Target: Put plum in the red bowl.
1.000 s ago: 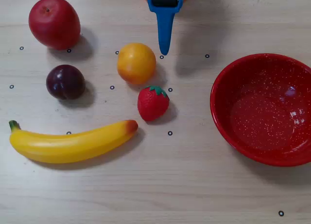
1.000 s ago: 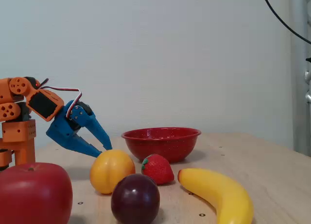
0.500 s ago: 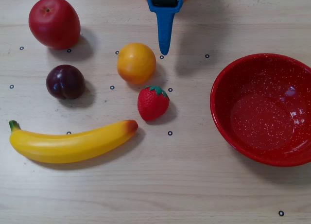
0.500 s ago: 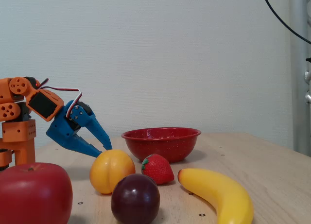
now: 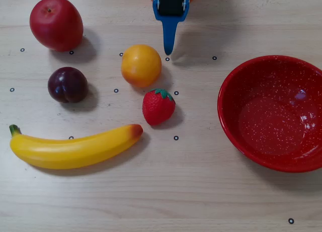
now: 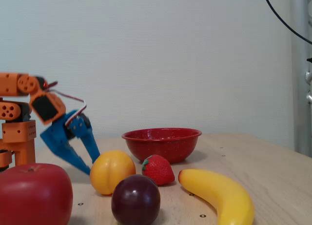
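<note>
pincer tips down, nothing grabbed yet

the pincer (image 6: 87,165) has pitched steeper since a moment ago, jaws parted and empty; the plum (image 5: 68,84) sits near the table's left edge, well apart from the red bowl (image 5: 227,116).

Orange arm (image 6: 19,100) mounted at left edge of fixed view, upper link level, wrist bent steeply down. Blue gripper (image 6: 89,165) angled downward toward the right of that view, slightly blurred. Fingers (image 6: 90,146) parted, with a clear gap between tips; nothing held between them. Tips low, near the counter (image 6: 273,176), contact not discernible. In overhead view, gripper (image 5: 168,51) enters from top edge, pointing straight down the picture; only one tapered blue finger visible there, the other hidden beneath it.
</note>
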Available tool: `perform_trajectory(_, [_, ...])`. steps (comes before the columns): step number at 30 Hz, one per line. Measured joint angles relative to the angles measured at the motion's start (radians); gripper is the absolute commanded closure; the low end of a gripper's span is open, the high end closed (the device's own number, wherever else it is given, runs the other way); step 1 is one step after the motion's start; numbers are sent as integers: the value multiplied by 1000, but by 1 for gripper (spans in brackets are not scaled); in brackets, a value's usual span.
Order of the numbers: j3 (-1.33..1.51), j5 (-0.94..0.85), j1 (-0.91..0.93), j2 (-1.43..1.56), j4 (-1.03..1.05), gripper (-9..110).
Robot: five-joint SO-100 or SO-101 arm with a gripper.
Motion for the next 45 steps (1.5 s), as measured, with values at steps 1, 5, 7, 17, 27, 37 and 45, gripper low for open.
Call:
perform_trajectory(1, [-52,0,0,-26,38,101])
perform_trajectory(5, [-236,28,-2,-140,202,101])
perform_trajectory(7, [-339,44,-2,-215,273,101])
perform_trajectory(17, [-810,179,-100,-597,437,100])
perform_trajectory(27, [-1299,304,-264,-1025,703,99])
perform_trajectory(37, [-1640,534,-420,-1348,790,87])
perform_trajectory(45, [-1816,704,-586,-1552,825,57])
